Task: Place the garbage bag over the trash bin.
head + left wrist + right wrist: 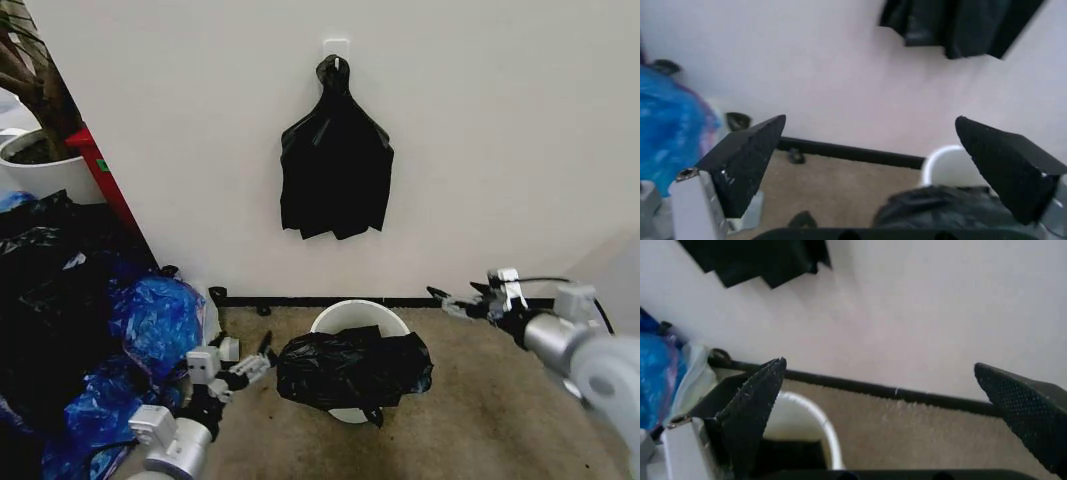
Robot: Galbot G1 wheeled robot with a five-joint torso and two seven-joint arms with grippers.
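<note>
The trash bin [345,317], a small white bucket, stands on the carpet against the wall. The garbage bag [352,368], black and crinkled, lies bunched over the bin's front rim and hangs down its near side. My left gripper [262,362] is open, just left of the bag and apart from it. My right gripper [452,297] is open, to the right of the bin near the wall. In the left wrist view the open left gripper [870,121] frames the bin [947,167] and bag [940,212]. In the right wrist view the open right gripper [879,365] has the bin [821,426] beside one finger.
A flat black bunch [335,165] hangs from a wall hook above the bin. Blue plastic bags [150,320] and dark bags pile up at the left. A large white plant pot [45,170] stands behind them. Bare carpet [500,400] lies to the right of the bin.
</note>
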